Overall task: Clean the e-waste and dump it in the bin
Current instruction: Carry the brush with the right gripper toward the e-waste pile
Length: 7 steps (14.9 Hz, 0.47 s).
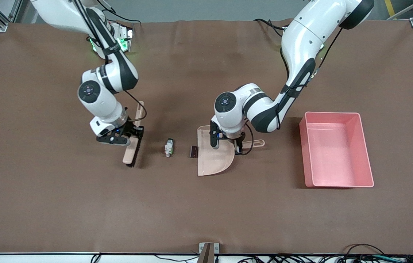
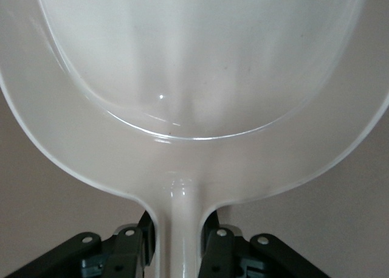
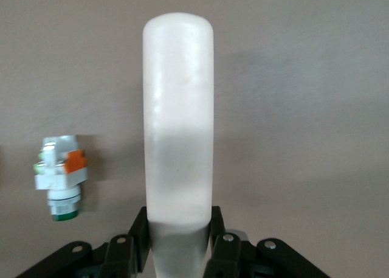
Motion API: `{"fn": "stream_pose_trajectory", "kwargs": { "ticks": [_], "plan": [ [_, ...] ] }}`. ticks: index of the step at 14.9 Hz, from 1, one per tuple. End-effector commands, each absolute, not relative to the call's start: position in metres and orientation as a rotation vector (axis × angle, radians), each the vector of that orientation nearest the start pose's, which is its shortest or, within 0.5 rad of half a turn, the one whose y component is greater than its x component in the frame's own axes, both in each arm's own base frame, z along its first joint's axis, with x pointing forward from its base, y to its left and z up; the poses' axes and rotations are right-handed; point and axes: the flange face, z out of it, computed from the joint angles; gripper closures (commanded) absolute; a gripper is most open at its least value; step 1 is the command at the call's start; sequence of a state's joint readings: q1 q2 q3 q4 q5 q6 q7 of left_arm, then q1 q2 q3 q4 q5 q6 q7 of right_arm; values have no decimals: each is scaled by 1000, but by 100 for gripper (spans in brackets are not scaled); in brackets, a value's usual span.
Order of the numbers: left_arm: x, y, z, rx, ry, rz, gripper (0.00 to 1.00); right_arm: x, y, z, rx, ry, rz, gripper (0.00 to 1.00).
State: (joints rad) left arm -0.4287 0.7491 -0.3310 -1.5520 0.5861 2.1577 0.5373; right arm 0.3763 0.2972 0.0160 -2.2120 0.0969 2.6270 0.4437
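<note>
On a brown table (image 1: 46,204) at a two-arm robot station, the right gripper (image 1: 130,133) is clamped on a beige hand brush (image 1: 132,146), toward the right arm's end of the table. The brush lies lengthwise toward the front camera, its dark bristles facing the middle of the table and its head held above the surface; the right wrist view shows the two fingers (image 3: 137,241) pressed against both sides of the brush's pale back (image 3: 178,120).

Just beside the bristles, with a gap between, sits a whitish component (image 1: 169,148) with green and dark bits; in the right wrist view the same piece (image 3: 61,176) also shows an orange part. Next comes a small dark brown-maroon block (image 1: 193,151), touching or nearly touching the straight open edge of a beige dustpan (image 1: 213,160). Both pieces of e-waste rest on the table between brush and dustpan, neither inside the pan.

The left gripper (image 1: 238,143) is closed around the dustpan's handle (image 1: 257,143), which points toward the left arm's end of the table; the left wrist view shows its fingers (image 2: 130,250) gripping either side of that handle (image 2: 181,229) where it meets the pan (image 2: 200,59).

Toward the left arm's end, well apart from the dustpan, stands a pink rectangular bin (image 1: 365,153) with low walls.
</note>
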Motion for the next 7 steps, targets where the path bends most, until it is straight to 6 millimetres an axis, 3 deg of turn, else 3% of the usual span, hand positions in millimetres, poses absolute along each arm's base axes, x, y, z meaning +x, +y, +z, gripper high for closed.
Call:
{"fn": "stream_pose_trajectory", "kwargs": {
  "ticks": [1, 4, 7],
  "plan": [
    [538, -444, 217, -1976, 2080, 97, 79, 517, 235, 219, -3016, 210, -153, 99],
    [537, -445, 215, -1971, 2086, 102, 79, 520, 259, 191, -3022, 170, -129, 100],
    [537, -445, 215, -1973, 2084, 101, 79, 518, 285, 196, -2989, 168, -133, 100]
  ]
}}
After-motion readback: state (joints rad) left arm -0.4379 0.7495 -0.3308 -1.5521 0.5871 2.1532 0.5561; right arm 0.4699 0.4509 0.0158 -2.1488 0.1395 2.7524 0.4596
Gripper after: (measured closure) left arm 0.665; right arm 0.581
